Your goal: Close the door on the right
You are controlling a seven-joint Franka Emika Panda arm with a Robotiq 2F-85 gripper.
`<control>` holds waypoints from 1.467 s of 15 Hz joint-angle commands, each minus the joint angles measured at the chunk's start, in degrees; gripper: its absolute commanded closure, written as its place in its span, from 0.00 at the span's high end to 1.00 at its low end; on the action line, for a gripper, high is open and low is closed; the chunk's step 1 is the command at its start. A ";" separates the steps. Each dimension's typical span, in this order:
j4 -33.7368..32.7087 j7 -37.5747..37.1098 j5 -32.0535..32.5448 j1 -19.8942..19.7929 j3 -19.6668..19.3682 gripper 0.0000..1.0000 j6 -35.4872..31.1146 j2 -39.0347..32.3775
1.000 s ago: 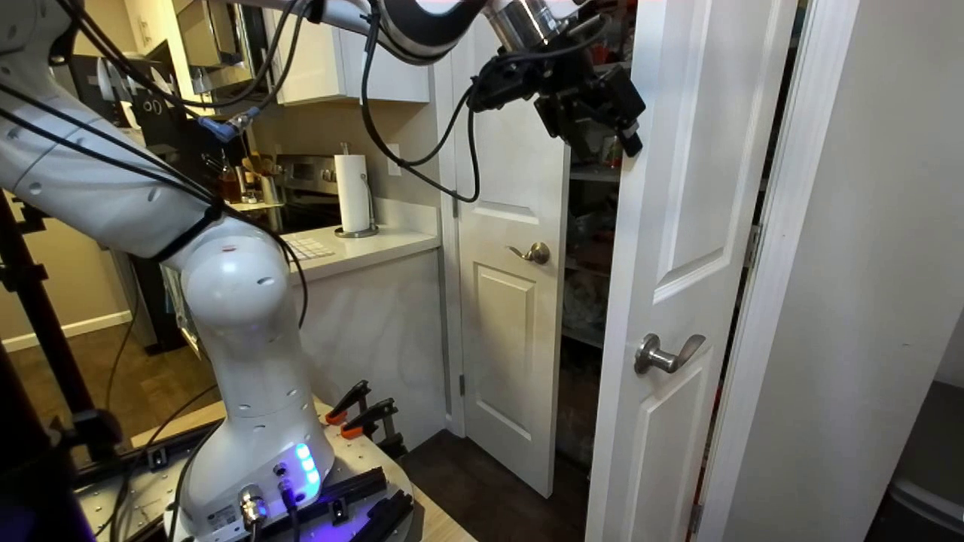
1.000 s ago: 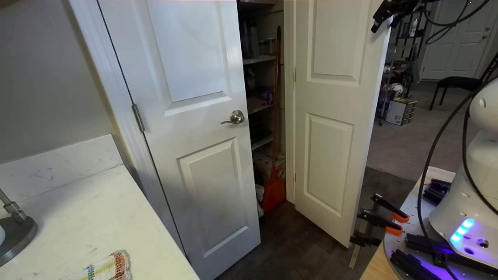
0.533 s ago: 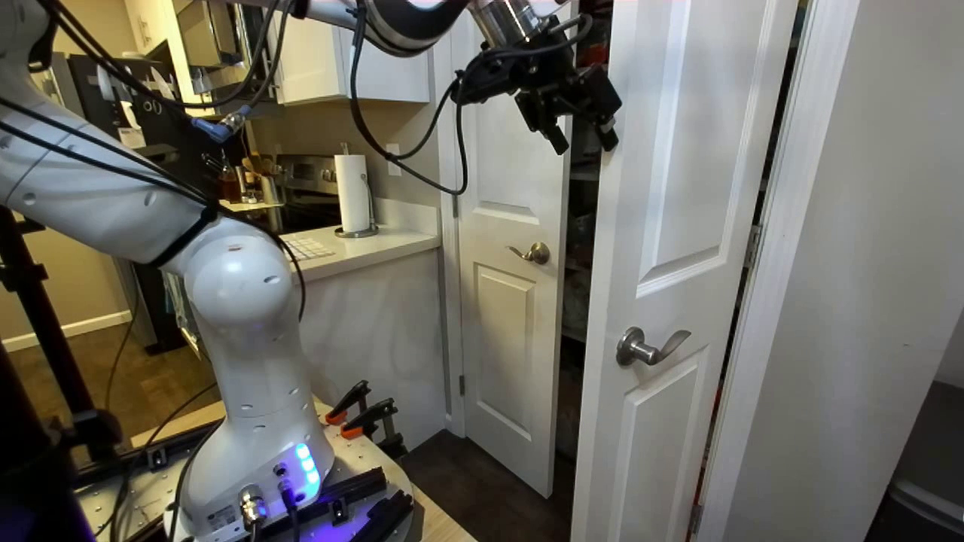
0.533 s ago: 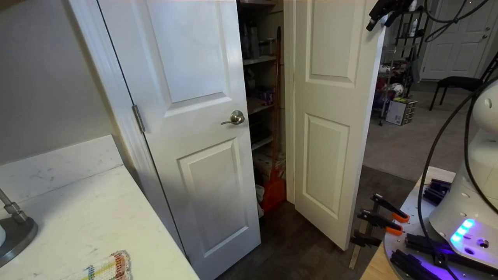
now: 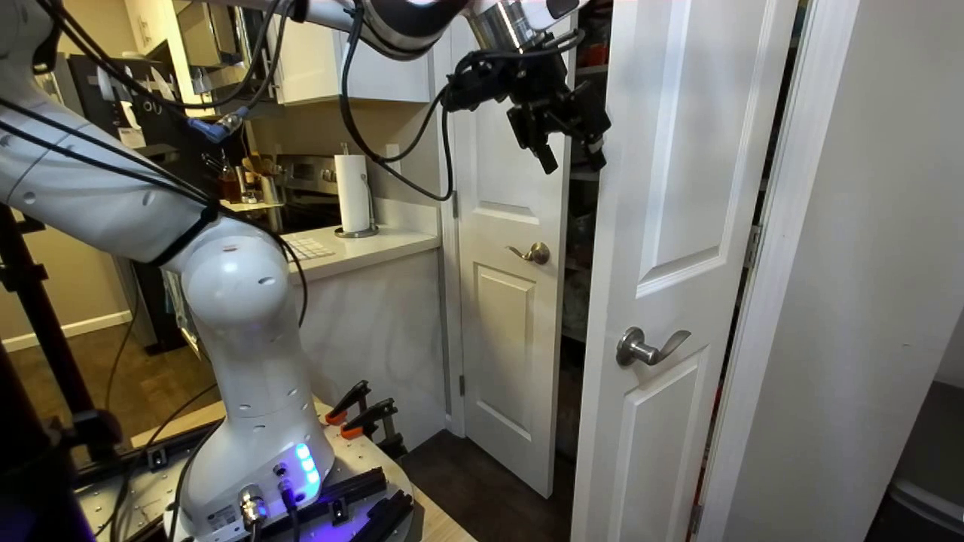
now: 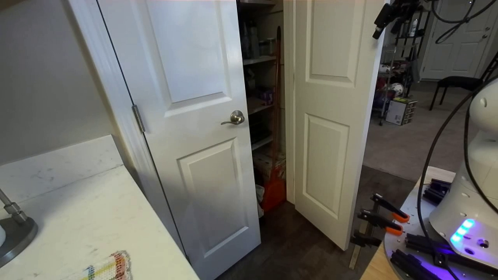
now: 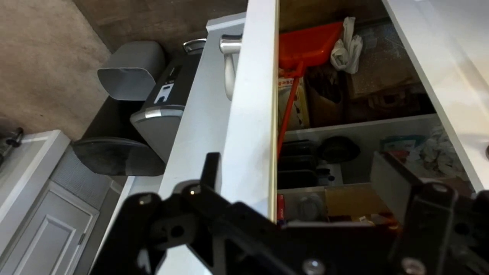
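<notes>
The door is the tall white panelled one on the right, ajar, with a silver lever near its left edge. It shows in both exterior views [image 5: 678,241] [image 6: 330,136]. In the wrist view its free edge [image 7: 250,114] runs between my fingers, close to the left finger. My gripper [image 5: 571,160] is open and stands high beside that free edge; one finger is close to it, and I cannot tell if they touch. The gripper also shows in an exterior view [image 6: 386,32] and the wrist view [image 7: 298,164]. Nothing is held.
The matching left door [image 5: 512,301] stands partly open, its lever near its right edge. Between the doors are pantry shelves and an orange dustpan [image 6: 273,196]. A white counter [image 6: 78,217] is left of the doors. Clamps [image 5: 369,414] hold onto the robot's table.
The door's free edge swung toward the opening between one second and half a second ago, then stayed still. The gripper moved with it, then shifted slightly down and back from the edge.
</notes>
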State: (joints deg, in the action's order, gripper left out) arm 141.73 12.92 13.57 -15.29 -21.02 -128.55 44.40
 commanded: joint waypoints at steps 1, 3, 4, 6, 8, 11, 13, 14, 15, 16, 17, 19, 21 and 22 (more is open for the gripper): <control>0.37 0.35 4.19 -4.05 0.96 1.00 -0.71 -1.71; 1.06 1.12 5.86 -4.54 -0.15 1.00 -3.83 -2.51; 1.06 1.30 6.25 -4.59 -0.51 1.00 -5.12 -2.85; 1.48 2.33 6.31 -3.89 -1.49 1.00 -9.40 -3.67; 1.46 2.30 6.11 -3.73 -0.19 1.00 -12.13 -3.25; 1.62 2.64 5.40 -2.77 0.66 1.00 -15.51 -2.92; 2.03 2.88 2.98 -0.79 0.28 1.00 -15.74 -2.11; 2.29 3.44 1.76 0.26 -0.53 1.00 -16.34 -2.19; 2.55 3.72 0.39 1.55 -0.89 1.00 -16.41 -1.66; 2.72 3.80 -0.61 2.39 -1.07 1.00 -16.53 -1.43; 2.95 4.09 -1.80 3.17 -1.59 1.00 -16.61 -0.93; 3.25 4.88 -4.61 5.02 -2.64 1.00 -16.59 -0.13; 4.11 4.97 -7.12 6.61 -3.16 1.00 -17.08 0.56; 4.64 4.87 -8.43 7.54 -3.41 1.00 -17.45 0.83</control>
State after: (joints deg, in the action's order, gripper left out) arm 143.73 15.31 9.39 -10.11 -23.34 -143.24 43.50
